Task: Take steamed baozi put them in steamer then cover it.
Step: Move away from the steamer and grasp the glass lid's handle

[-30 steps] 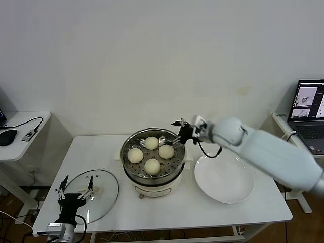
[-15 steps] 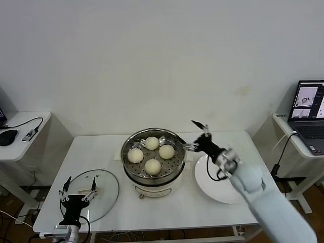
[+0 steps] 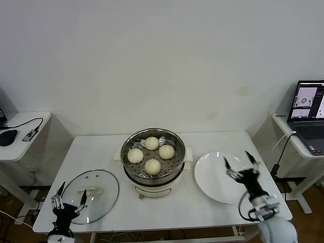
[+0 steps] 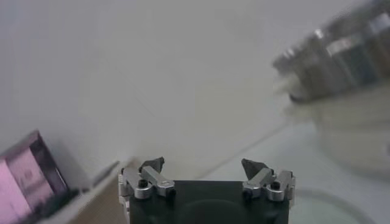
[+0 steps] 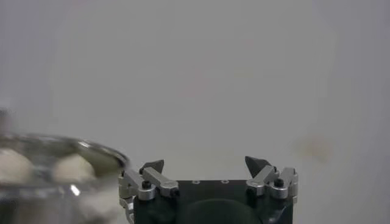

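Observation:
Several cream-white steamed baozi (image 3: 152, 166) lie on the perforated tray of the shiny steamer (image 3: 125, 163), mid-table on its cream base. The glass cover (image 3: 104, 201) with its cream handle (image 3: 92, 191) lies flat on the table, front left. My left gripper (image 3: 72, 195) hovers open over the cover's near edge, nothing between its fingers. My right gripper (image 3: 237, 159) stands open and empty above the near right part of the white plate. In the left wrist view, the left gripper (image 4: 203, 164) faces the wall, with the steamer (image 4: 341, 58) off to the upper right. The right wrist view shows the right gripper (image 5: 204, 163) with the steamer (image 5: 97, 155) and baozi (image 5: 72, 167) beside it.
An empty white plate (image 3: 215, 179) sits right of the steamer. A laptop (image 3: 309, 109) stands on a side table at the far right. Another side table (image 3: 20, 136) at the left holds a mouse and cables. The wall runs behind the table.
My right arm drew back from the steamer's right rim, crossing the plate to the table's front right. My left gripper sank toward the front edge by the cover. Both stayed open.

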{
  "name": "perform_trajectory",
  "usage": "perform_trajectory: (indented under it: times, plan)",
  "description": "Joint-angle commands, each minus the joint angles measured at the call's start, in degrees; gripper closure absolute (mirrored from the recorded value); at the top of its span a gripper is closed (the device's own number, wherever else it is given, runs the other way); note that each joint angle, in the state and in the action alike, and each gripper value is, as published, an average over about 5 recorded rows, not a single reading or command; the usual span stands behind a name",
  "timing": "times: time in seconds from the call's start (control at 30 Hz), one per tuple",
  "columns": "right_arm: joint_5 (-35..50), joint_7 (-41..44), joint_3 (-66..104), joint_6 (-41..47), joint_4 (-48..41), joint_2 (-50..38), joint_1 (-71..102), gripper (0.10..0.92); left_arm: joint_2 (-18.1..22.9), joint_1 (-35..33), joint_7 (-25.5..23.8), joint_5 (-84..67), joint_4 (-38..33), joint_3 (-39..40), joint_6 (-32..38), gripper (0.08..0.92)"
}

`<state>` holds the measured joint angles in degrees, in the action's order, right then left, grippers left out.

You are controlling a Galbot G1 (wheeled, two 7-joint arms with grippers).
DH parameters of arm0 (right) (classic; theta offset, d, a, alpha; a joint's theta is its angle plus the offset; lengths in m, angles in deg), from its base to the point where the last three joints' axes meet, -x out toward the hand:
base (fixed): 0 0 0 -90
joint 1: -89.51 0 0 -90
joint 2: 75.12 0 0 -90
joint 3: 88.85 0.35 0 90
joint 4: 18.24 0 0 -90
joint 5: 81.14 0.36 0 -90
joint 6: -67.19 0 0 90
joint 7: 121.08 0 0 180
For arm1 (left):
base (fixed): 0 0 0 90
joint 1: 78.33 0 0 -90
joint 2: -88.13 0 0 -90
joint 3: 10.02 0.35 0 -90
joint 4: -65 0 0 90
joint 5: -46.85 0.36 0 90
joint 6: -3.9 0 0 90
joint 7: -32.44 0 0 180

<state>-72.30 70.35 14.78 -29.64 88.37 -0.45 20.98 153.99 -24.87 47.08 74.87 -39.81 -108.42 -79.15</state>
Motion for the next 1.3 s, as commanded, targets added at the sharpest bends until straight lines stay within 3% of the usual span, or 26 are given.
perform_trajectory:
  times: [0.03,0.57,1.3]
  plan:
    - [-3.7,-3.5,12.5,-0.6,0.4,7.5,9.7,0.203,-5.5,-3.5,-0.3,35.3,5.9,-3.1,-1.3,0.177]
    - [-5.9,-2.8,10.8,-1.1,0.5,9.4,10.1,0.203,-7.2,9.0,-2.6,38.2,13.0,3.5,-3.4,0.177]
    - [-10.3,-2.8,7.8,-2.3,-0.8,11.8,10.7,0.203,-7.6,18.9,-4.2,35.0,18.9,6.7,-3.9,0.177]
